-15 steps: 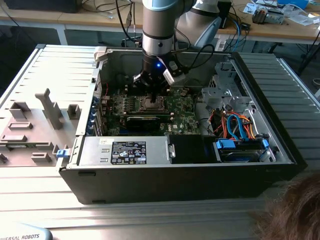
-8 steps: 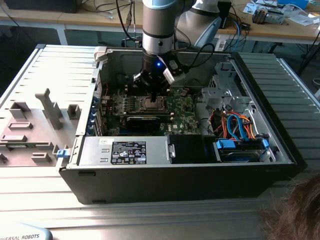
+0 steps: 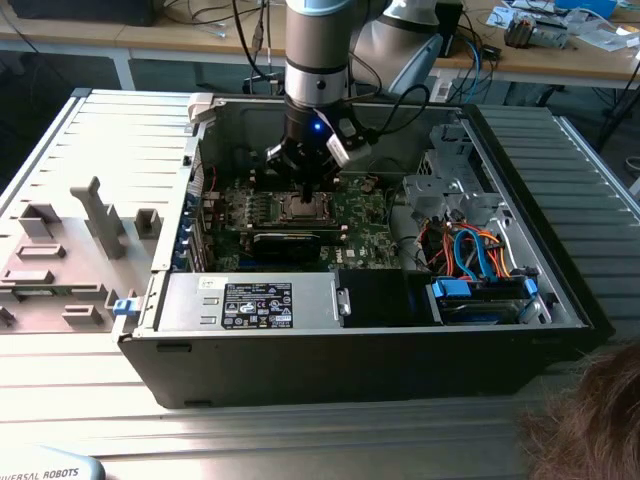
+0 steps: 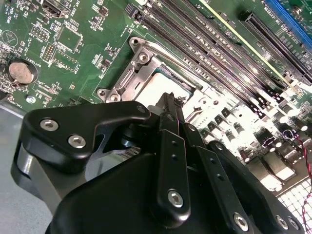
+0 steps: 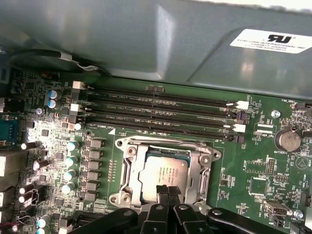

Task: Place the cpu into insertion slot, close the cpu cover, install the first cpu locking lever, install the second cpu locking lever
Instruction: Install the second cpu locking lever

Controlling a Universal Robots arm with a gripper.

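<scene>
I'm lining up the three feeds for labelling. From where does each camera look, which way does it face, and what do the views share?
Exterior view: off the arm, above the open computer case, looking down into it; the arm and gripper hang over the motherboard.
First wrist view: on the arm, looking down past the gripper at the cpu in its socket.
Second wrist view: on the arm, looking along the gripper toward the socket.
Shared: both wrist views show the cpu, the fingertips closed together over it.
</scene>
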